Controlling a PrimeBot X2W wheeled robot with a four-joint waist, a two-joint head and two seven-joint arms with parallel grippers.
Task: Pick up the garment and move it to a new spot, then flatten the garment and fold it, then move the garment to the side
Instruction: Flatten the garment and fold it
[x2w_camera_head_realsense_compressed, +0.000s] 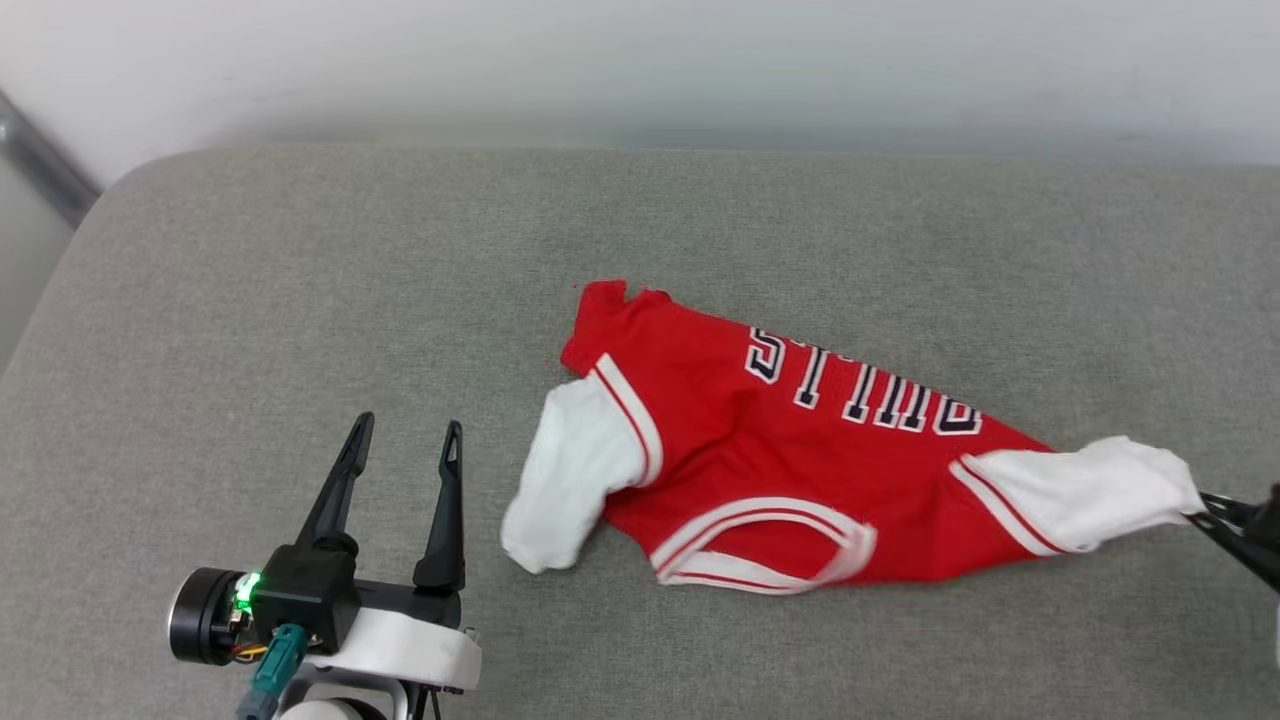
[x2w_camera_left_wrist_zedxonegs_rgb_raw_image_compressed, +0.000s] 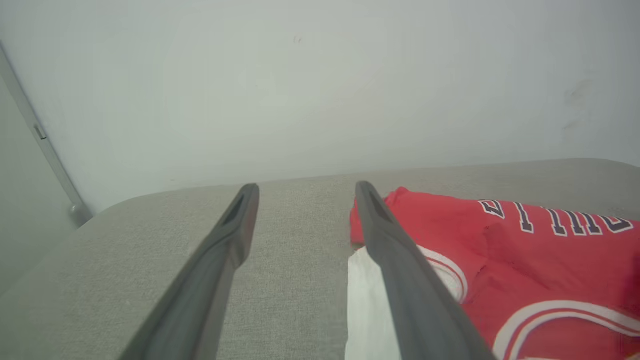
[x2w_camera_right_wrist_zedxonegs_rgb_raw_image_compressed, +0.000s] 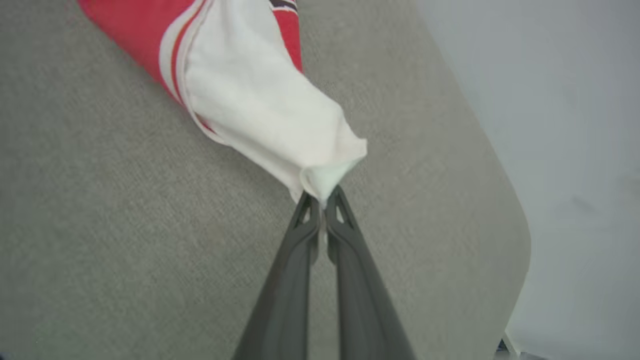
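Observation:
The garment (x2w_camera_head_realsense_compressed: 790, 450), a red T-shirt with white sleeves, striped trim and upside-down black-and-white lettering, lies rumpled on the grey cushioned surface (x2w_camera_head_realsense_compressed: 300, 300), neckline toward me. My right gripper (x2w_camera_head_realsense_compressed: 1205, 505) at the right edge is shut on the tip of the shirt's right-hand white sleeve; in the right wrist view my right gripper (x2w_camera_right_wrist_zedxonegs_rgb_raw_image_compressed: 322, 197) pinches the bunched sleeve end of the garment (x2w_camera_right_wrist_zedxonegs_rgb_raw_image_compressed: 255, 100). My left gripper (x2w_camera_head_realsense_compressed: 405, 445) stands open at the lower left, a short way left of the other white sleeve. In the left wrist view my left gripper (x2w_camera_left_wrist_zedxonegs_rgb_raw_image_compressed: 305, 192) holds nothing, the garment (x2w_camera_left_wrist_zedxonegs_rgb_raw_image_compressed: 525, 260) just beyond its right finger.
The grey surface (x2w_camera_right_wrist_zedxonegs_rgb_raw_image_compressed: 100, 225) ends in rounded corners at the far left and near my right gripper, with a pale wall (x2w_camera_head_realsense_compressed: 640, 60) behind it. A metal strip (x2w_camera_left_wrist_zedxonegs_rgb_raw_image_compressed: 40, 135) runs down the wall at the far left.

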